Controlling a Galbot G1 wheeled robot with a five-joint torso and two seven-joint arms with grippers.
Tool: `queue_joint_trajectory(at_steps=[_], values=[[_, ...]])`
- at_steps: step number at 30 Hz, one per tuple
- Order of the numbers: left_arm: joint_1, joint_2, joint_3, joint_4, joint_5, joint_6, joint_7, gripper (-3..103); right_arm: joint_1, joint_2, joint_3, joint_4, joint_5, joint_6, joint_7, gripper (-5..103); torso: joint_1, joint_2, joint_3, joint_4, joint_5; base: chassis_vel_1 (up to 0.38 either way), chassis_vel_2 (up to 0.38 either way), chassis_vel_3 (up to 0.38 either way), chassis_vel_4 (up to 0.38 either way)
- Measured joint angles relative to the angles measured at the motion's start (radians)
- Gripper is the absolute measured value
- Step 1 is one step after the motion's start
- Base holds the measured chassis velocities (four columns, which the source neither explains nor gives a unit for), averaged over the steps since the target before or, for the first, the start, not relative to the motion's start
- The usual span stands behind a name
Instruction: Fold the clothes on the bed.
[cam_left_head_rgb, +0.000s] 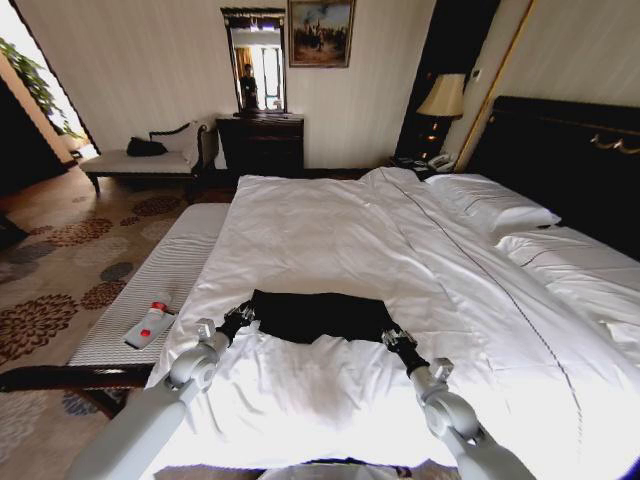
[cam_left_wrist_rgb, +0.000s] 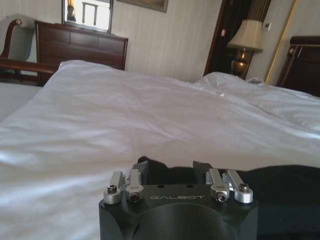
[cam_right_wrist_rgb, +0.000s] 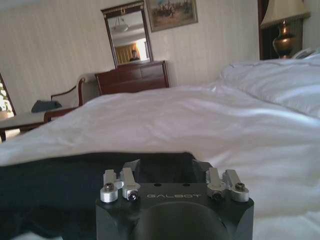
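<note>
- Now the black soft-fabric T-shirt (cam_left_head_rgb: 318, 315) lies as a flat dark band on the big double bed with white sheets and dark headboard (cam_left_head_rgb: 400, 250), near the bed's foot edge.
- The left hand (cam_left_head_rgb: 240, 318) is at the left end of the T-shirt. In the left wrist view its fingers (cam_left_wrist_rgb: 141, 169) stand a little apart, with the tips at the black fabric (cam_left_wrist_rgb: 285, 187); I cannot tell if they pinch it.
- The right hand (cam_left_head_rgb: 393, 337) is at the right end of the T-shirt. In the right wrist view its fingers (cam_right_wrist_rgb: 131, 169) are also apart, over the dark cloth (cam_right_wrist_rgb: 55, 182); a grip I cannot tell.
- Beside the bed, on its left, stands the grey striped upholstered counter (cam_left_head_rgb: 160, 285), and a small white bottle with red cap (cam_left_head_rgb: 149, 325) lies on it.
</note>
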Motion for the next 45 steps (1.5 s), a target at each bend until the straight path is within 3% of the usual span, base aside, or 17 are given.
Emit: queue_joint_trajectory(at_steps=[4,6,9,11,18,20,29,39,45], values=[[0.046,0.009,-0.06,-0.047,0.03,-0.012,0.017,74,-0.029,-0.042,0.025,0.104,0.048,-0.014,0.03,80,0.0,0.0,0.0,-0.0007,-0.0003,0.0,0.0,0.0,0.0],[0.055,0.013,-0.072,-0.057,0.039,-0.016,0.022,74,-0.011,-0.057,0.024,0.116,0.061,-0.025,0.042,80,0.0,0.0,0.0,-0.0006,-0.0001,0.0,0.0,0.0,0.0],[0.065,0.023,-0.085,-0.085,0.043,-0.017,0.022,90,0.101,-0.111,-0.006,0.089,0.138,-0.069,0.076,95,0.0,0.0,0.0,0.0002,-0.0001,0.0,0.0,0.0,0.0],[0.051,0.037,-0.071,-0.096,0.041,-0.017,0.018,98,0.211,-0.148,-0.049,0.015,0.174,-0.082,0.079,100,0.0,0.0,0.0,-0.0001,-0.0002,0.0,0.0,0.0,0.0],[0.024,0.088,-0.04,-0.119,-0.013,-0.016,0.026,100,0.457,-0.183,-0.226,-0.175,0.186,-0.082,0.058,100,0.0,0.0,0.0,0.0,-0.0004,0.0,0.0,0.0,0.0],[0.029,0.114,-0.044,-0.14,-0.042,-0.016,0.038,100,0.541,-0.173,-0.312,-0.247,0.186,-0.083,0.055,100,0.0,0.0,0.0,-0.0006,-0.0002,0.0,0.0,0.0,0.0],[0.122,0.12,-0.106,-0.204,-0.051,-0.019,0.036,100,0.722,-0.09,-0.501,-0.423,0.162,-0.083,0.051,100,0.0,0.0,0.0,-0.0002,-0.0003,0.0,0.0,0.0,0.0],[0.206,0.116,-0.174,-0.247,-0.048,-0.022,0.04,100,0.865,0.014,-0.624,-0.614,0.105,-0.054,0.023,100,0.0,0.0,0.0,0.0003,-0.0003,0.0,0.0,0.0,0.0],[0.217,0.116,-0.196,-0.257,-0.051,-0.022,0.041,100,0.79,-0.002,-0.619,-0.589,0.061,-0.04,0.012,100,0.0,0.0,0.0,-0.0009,-0.0002,0.0,0.0,0.0,0.0]])
